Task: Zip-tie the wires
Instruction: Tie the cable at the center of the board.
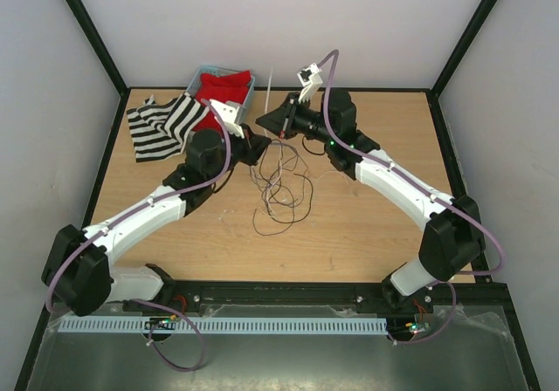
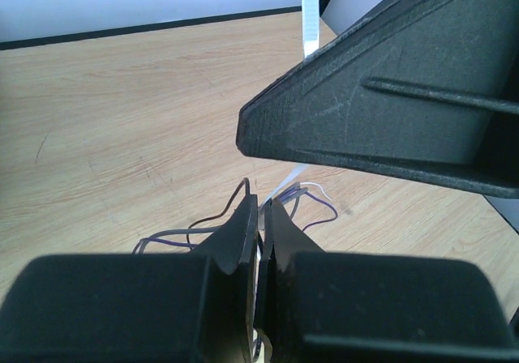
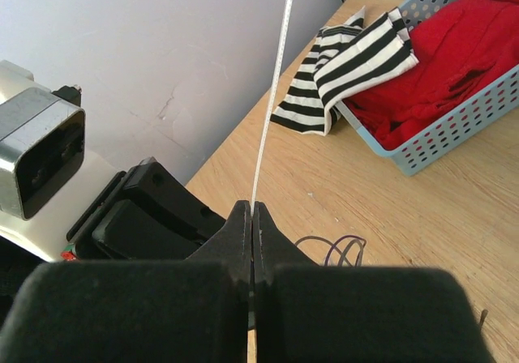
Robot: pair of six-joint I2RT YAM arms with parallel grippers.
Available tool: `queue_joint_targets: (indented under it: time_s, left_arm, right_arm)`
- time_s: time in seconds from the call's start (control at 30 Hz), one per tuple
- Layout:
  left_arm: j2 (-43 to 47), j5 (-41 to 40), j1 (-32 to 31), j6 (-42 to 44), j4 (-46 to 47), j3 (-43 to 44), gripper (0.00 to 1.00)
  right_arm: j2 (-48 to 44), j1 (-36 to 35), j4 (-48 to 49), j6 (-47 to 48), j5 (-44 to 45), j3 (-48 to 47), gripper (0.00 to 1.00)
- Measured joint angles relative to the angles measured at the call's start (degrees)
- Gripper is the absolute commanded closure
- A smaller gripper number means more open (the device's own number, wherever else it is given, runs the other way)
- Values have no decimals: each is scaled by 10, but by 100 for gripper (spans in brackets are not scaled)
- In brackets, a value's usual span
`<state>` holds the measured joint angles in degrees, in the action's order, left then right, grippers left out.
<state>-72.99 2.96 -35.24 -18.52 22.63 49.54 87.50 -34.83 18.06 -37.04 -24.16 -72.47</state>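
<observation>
We see the zip tie (image 3: 272, 96), a thin, straight white strip, grasped by the right hand (image 3: 251, 213); the left hand (image 2: 259, 209) is clenched on its lower part.

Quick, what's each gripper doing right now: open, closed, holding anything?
Left gripper: closed, apparently on the lower end of the zip tie.
Right gripper: closed on the zip tie.

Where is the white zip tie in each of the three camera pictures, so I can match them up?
Top external: the zip tie stands upright at top centre, rising from the right gripper.
Left wrist: a white strip at the top edge, right of centre, showing again below the right gripper.
Right wrist: a thin line running from the closed jaws to the top edge.
Shared landmark: the wires, looped on the table just below it.
</observation>
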Motion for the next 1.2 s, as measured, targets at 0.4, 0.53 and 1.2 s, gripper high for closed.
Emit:
queue_joint_targets:
  time_s: [0.4, 0.53, 1.2]
  left_arm:
    - [-32, 5, -5, -13, 43, -19, 99]
    - [-29, 4, -5, -12, 42, -19, 100]
    - [63, -2, 31, -33, -203, 52, 100]
  right_arm:
    - [0, 12, -42, 7, 4, -7, 100]
    - [0, 14, -43, 9, 2, -7, 88]
    - [-311, 32, 133, 271, 64, 358, 1]
